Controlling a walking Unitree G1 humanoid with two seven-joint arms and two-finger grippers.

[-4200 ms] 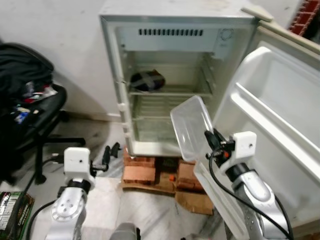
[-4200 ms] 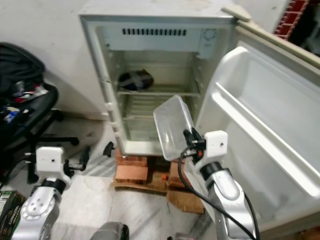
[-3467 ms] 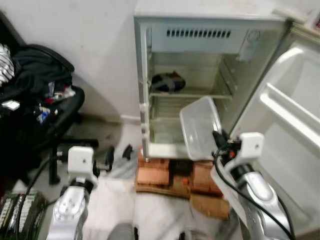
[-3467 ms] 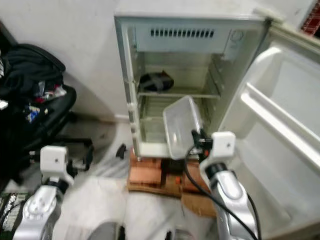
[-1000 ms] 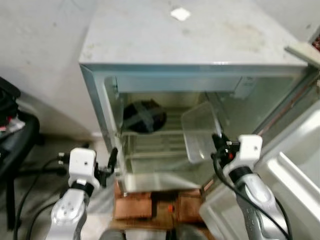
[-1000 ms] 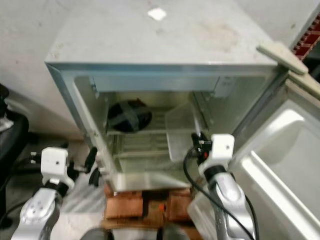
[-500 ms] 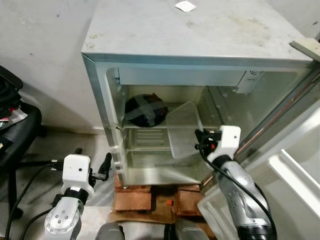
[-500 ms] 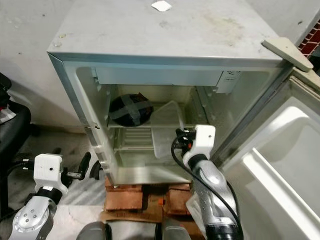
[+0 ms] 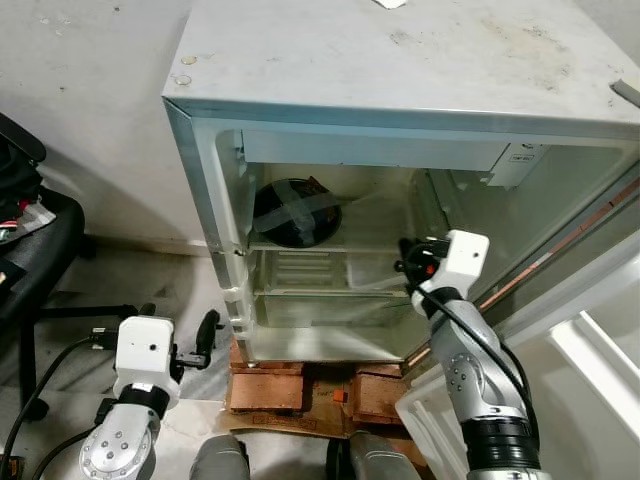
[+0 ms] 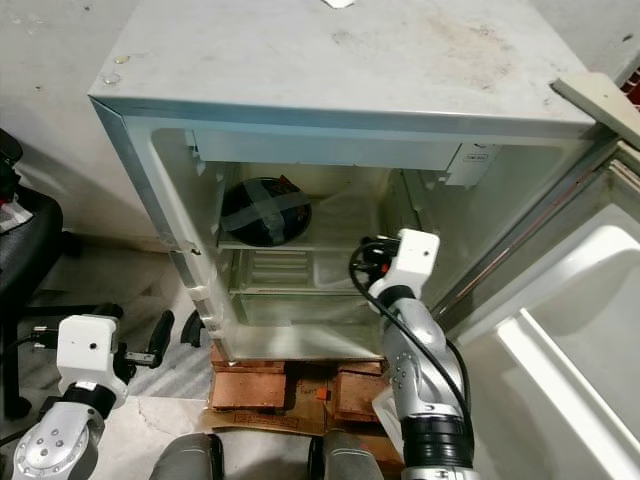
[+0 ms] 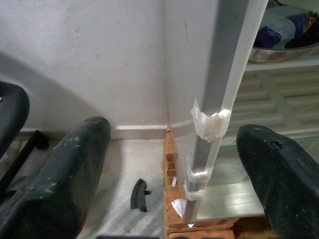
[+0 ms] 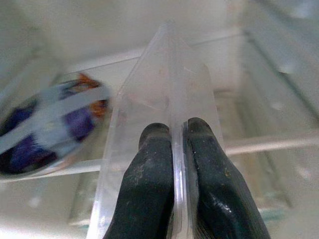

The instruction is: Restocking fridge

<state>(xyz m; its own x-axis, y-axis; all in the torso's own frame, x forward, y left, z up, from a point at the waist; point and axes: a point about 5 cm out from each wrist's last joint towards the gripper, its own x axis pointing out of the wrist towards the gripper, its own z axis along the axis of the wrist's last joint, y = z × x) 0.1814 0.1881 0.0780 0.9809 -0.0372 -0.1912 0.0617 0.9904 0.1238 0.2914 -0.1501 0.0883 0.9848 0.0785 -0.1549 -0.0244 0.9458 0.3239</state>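
Right pincer (image 12: 173,149) is yours to watch: its two black fingers (image 12: 149,164) are pressed together on the thin rim of one clear plastic container (image 12: 164,94), and the arm reaches into the open fridge (image 9: 400,90) at the level of the upper shelf (image 10: 300,243). From the pincer, the container runs straight ahead and lies tilted over the right part of that shelf; whether its far end touches the shelf you cannot tell. Off to the pincer's left on the same shelf sits one dark bowl-shaped bundle crossed with pale tape (image 9: 295,212), close to the container's edge but apart from it. To the pincer's right the fridge's inner side wall (image 10: 425,215) stands near, so room there is tight; above, the ceiling panel (image 9: 370,150) of the compartment leaves a modest gap. Below the pincer you have a second, lower shelf (image 9: 300,270) and the fridge floor. The fridge door (image 10: 560,330) hangs open beyond the right arm. Your left pincer (image 11: 169,164) hangs low outside the fridge, fingers spread wide, with the fridge's taped front left edge (image 11: 212,119) between them in the wrist view. One black chair (image 9: 40,250) stands well off to the left, and the fridge rests on bricks (image 10: 250,385).
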